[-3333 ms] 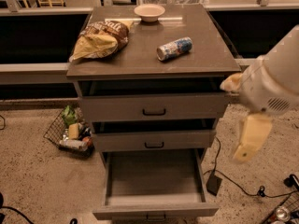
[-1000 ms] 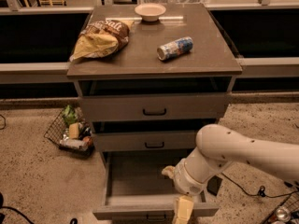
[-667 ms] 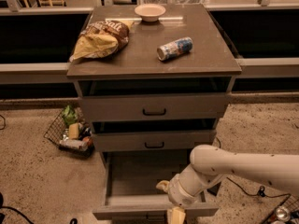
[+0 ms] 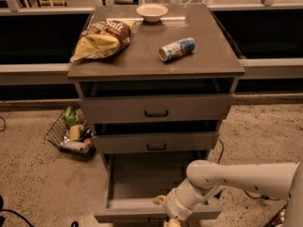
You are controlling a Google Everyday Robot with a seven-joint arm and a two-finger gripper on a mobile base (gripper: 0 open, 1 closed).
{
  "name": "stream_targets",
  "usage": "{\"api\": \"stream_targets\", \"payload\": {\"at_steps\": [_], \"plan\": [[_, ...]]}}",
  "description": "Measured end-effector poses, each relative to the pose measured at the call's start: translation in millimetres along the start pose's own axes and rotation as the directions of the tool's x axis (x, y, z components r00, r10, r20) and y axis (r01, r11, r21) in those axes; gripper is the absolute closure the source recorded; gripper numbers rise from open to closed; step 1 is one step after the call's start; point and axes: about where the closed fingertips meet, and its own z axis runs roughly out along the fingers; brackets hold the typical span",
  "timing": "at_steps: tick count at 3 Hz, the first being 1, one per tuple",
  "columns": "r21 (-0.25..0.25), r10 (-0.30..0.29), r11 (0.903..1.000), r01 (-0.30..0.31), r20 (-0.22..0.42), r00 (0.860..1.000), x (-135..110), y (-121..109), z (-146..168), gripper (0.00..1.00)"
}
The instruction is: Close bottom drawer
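Observation:
The bottom drawer point(image 4: 142, 176) is pulled far out of the grey-brown cabinet, and its long shallow tray shows empty. Its flat front point(image 4: 123, 215) lies along the lower edge of the view. My white arm reaches in from the right and bends down across the drawer's front right corner. The gripper point(image 4: 171, 221) is at the drawer front, at the very bottom edge of the view, mostly cut off. The middle drawer point(image 4: 156, 142) and top drawer point(image 4: 155, 109) stand slightly ajar, each with a small black bar handle.
On the cabinet top point(image 4: 208, 60) lie a chip bag point(image 4: 102, 39), a can on its side point(image 4: 177, 48) and a small bowl point(image 4: 151, 12). A wire basket of items point(image 4: 70, 134) sits on the floor to the left. A cable point(image 4: 221, 148) runs on the floor to the right.
My arm has swung from the cabinet's right side down in front of the bottom drawer. The gripper has dropped lower and moved left along the drawer front. The drawer stays pulled out.

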Motion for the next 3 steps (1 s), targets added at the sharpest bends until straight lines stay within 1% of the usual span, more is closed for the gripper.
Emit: {"api": "stream_targets", "payload": {"at_steps": [1, 2, 3], "plan": [[-0.001, -0.001, 1.0, 0.001, 0.005, 1.0, 3, -1, 1, 0.0], [-0.02, -0.01, 0.9997, 0.011, 0.071, 0.997, 37, -18, 16, 0.0], [-0.023, -0.011, 0.9996, 0.016, 0.173, 0.985, 95, -35, 36, 0.0]]}}
